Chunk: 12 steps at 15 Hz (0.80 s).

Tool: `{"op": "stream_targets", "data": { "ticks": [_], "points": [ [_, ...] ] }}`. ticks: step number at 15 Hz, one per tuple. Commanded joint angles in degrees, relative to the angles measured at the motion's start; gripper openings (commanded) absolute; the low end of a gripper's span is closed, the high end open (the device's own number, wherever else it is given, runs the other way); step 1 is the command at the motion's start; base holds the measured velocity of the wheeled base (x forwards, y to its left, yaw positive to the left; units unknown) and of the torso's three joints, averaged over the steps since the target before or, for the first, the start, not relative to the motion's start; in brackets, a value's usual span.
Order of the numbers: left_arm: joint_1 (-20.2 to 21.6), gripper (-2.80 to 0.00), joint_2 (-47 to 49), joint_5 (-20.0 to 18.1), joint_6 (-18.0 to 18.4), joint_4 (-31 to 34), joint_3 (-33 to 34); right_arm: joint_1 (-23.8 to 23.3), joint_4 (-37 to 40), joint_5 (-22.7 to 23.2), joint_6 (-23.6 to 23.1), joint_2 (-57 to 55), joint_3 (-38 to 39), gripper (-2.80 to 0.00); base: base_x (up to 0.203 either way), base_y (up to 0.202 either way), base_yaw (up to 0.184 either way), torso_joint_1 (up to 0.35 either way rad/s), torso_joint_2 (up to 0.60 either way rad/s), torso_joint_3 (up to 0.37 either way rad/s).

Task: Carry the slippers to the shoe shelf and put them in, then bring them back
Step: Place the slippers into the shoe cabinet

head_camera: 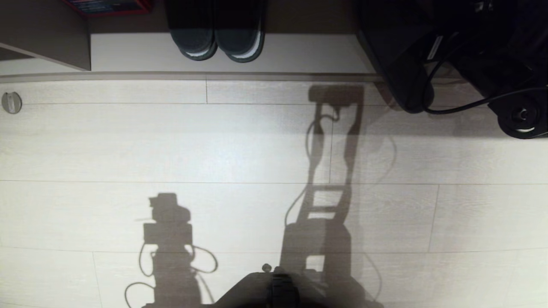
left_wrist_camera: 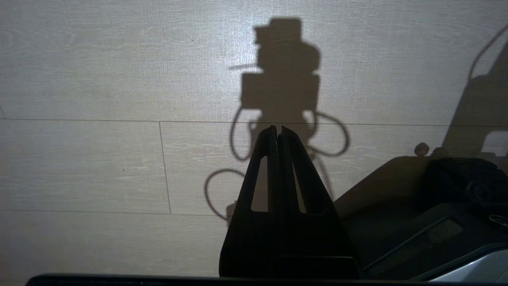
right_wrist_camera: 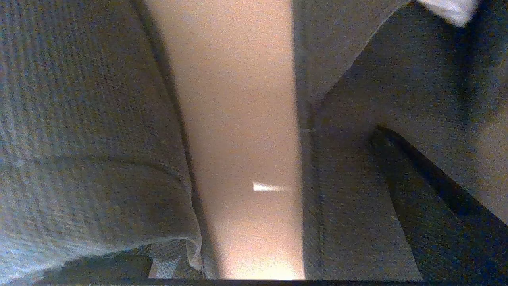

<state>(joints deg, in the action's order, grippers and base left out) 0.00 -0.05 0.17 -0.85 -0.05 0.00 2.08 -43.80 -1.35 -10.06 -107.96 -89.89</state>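
I see the shoe shelf (head_camera: pixel 278 53) cut off at frame top | slippers (head_camera: pixel 216 38) on its base plank, toes hidden | right gripper reaching in well right of them, fingertips unseen, jaws released | left gripper (left_wrist_camera: pixel 278 133) clenched over floor.

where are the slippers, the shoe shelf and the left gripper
slippers (head_camera: pixel 216 40): head view, between the pair's two heels
shoe shelf (head_camera: pixel 299 53): head view, bare pale base plank
left gripper (left_wrist_camera: pixel 278 129): left wrist view, closed fingertips over floor

Two slippers (head_camera: pixel 216 40), one shoe shelf (head_camera: pixel 299 53), one red box (head_camera: pixel 107 6), one round floor disc (head_camera: pixel 11 102)
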Motion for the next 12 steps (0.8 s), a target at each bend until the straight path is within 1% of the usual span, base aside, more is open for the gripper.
{"op": "stream_targets", "data": {
  "ticks": [1, 5, 7, 9, 10, 11, 12],
  "points": [
    [0.0, -2.8, 0.0, 0.0, 0.0, 0.0, 0.1, 0.0, 0.5, -2.2, -0.4, 0.9, 0.3, 0.0, 0.0, 0.0, 0.0, 0.0, 0.0, 0.0],
    [0.0, -2.8, 0.0, 0.0, 0.0, 0.0, 0.0, 0.0, 0.6, -3.8, -0.1, 2.1, 0.7, 0.0, 0.0, 0.0, 0.0, 0.0, 0.0, 0.0],
    [0.0, -2.8, 0.0, 0.0, 0.1, 0.0, 0.0, 0.1, 0.9, -3.8, 1.2, 2.9, 1.0, 0.0, 0.0, 0.0, 0.0, 0.0, 0.0, 0.0],
    [0.0, -2.8, 0.0, 0.0, 0.1, 0.0, 0.1, 0.1, 2.5, -2.9, 2.7, 4.3, 2.3, 0.0, 0.0, 0.0, 0.0, 0.0, 0.0, 0.0],
    [0.0, -2.8, 0.0, 0.0, 0.1, 0.0, 0.1, 0.1, 2.9, 0.1, 4.5, 5.0, 3.5, 0.0, 0.0, 0.0, 0.0, 0.0, 0.0, 0.0],
    [0.0, -2.8, 0.0, 0.0, 0.1, 0.0, 0.1, 0.1, 3.1, 4.3, 6.5, 5.6, 4.6, 0.0, 0.0, 0.0, 0.0, 0.0, 0.0, 0.0],
    [0.0, -2.8, 0.0, 0.0, 0.1, 0.0, 0.1, 0.0, 3.0, 7.6, 8.6, 5.9, 5.6, 0.0, 0.0, 0.0, 0.0, 0.0, 0.0, 0.0]
  ]
}}
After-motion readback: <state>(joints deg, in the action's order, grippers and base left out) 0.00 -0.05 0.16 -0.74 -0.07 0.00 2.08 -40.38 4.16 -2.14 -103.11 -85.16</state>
